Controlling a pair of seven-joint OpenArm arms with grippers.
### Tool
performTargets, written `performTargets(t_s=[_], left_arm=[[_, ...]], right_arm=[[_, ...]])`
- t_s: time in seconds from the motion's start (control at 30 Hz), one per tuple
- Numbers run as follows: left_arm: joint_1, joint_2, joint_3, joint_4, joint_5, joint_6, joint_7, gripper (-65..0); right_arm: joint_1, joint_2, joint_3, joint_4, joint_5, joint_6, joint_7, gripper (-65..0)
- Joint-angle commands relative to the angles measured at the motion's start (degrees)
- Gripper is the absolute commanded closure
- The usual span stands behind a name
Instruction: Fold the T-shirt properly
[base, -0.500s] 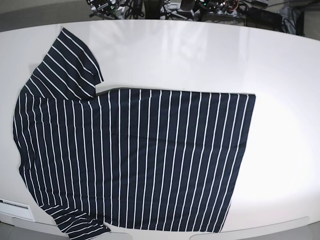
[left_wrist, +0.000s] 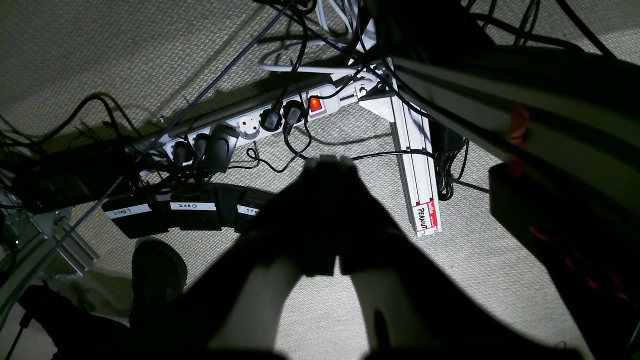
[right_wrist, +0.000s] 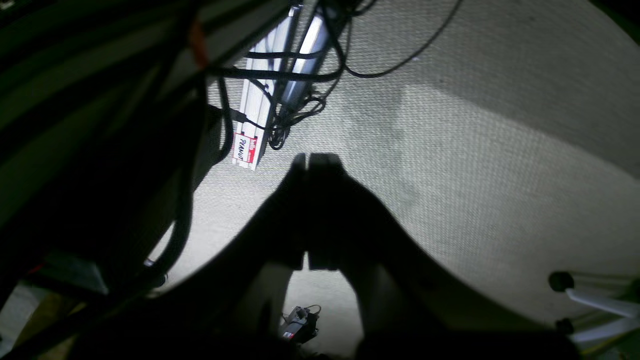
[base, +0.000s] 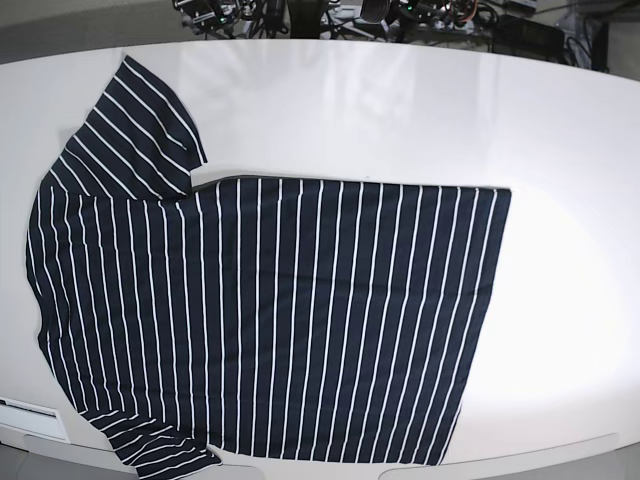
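Note:
The T-shirt (base: 270, 310), dark navy with thin white stripes, lies spread flat on the white table (base: 420, 110), collar side at the left, hem at the right, one sleeve reaching toward the far left edge. Neither gripper shows in the base view. My left gripper (left_wrist: 327, 162) is shut and empty, hanging over the floor below the table. My right gripper (right_wrist: 315, 159) is shut and empty too, also over the floor. The shirt does not show in either wrist view.
In the left wrist view a power strip (left_wrist: 250, 127), cables, labelled foot pedals (left_wrist: 165, 212) and an aluminium rail (left_wrist: 417, 165) lie on the carpet. The rail also shows in the right wrist view (right_wrist: 260, 110). Equipment and cables sit behind the table's far edge (base: 330, 15).

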Motion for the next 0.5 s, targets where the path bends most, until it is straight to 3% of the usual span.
performTargets(t_s=[0.0,0.23,0.37,0.47], left_arm=[[0.09,0.0,0.11,0.26,0.13,-0.24,-0.33,0.0],[0.09,-0.2,0.11,1.92,0.15,-1.51,4.13,0.0],[0.48,-1.25,0.11,5.49,0.35,-2.95,8.7,0.0],[2.14,-2.97,0.11,8.48,0.81,-4.74,8.63,0.0]], right_arm=[[0.04,0.17,0.04,0.31,-0.61,-0.46,0.0,0.0],[0.0,0.17,0.02,0.37,-7.61,0.72,2.62,0.0],[-0.59,0.35,0.02,0.61,-7.72,0.83,2.38,0.0],[-3.43,1.33,0.02,3.76,-7.26,1.01,2.62,0.0]])
